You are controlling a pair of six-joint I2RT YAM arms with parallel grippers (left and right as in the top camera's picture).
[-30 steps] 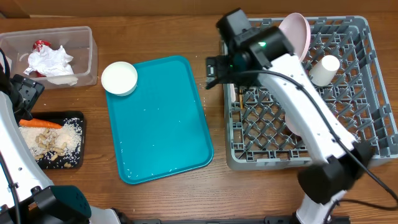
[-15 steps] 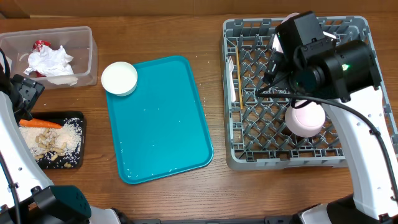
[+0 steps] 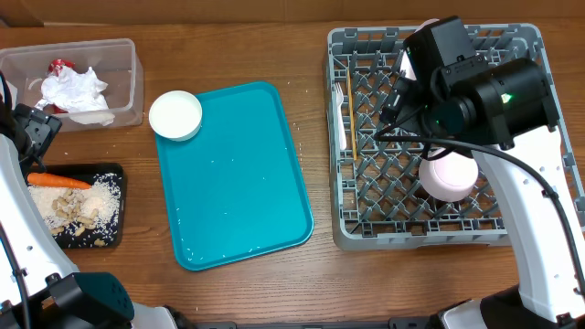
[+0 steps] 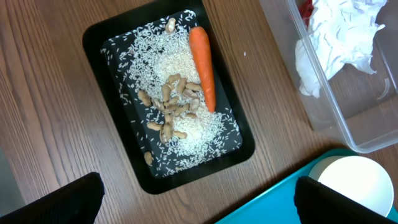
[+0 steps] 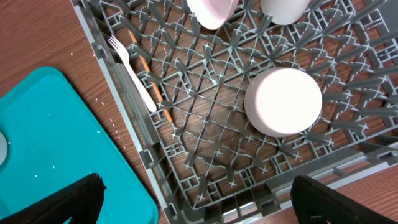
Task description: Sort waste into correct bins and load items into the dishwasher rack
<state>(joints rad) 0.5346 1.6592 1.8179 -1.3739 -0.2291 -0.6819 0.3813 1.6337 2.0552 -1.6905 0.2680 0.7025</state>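
**A:** While both arms hang above the grainy wooden desk [image 3: 274, 46], what does the waste look like?

**B:** A crumpled white napkin [image 3: 75, 90] and a small red wrapper [image 3: 60, 66] lie in the clear plastic tub [image 3: 139, 87]. The shallow black tray [image 4: 244, 144] holds a smooth, tapered carrot [image 4: 202, 68], loose white rice [image 4: 165, 65] and knobbly beige scraps [image 4: 174, 102].

**A:** And the dishes?

**B:** The grey lattice rack [image 3: 411, 236] carries a white plastic fork [image 5: 132, 71] lying flat beside a thin wooden stick [image 5: 152, 84]. A round pale bowl [image 5: 283, 102] sits mouth-down among the pegs. Another white bowl [image 3: 175, 115] sits on the corner of the glossy teal tray [image 3: 233, 183] nearest the tub.

**A:** The jaws?

**B:** The left gripper [image 4: 193, 199] has its jaws spread wide over the desk, near the black tray, and grips nothing. The right gripper [image 5: 199, 202] is just as wide and empty, above the rack.
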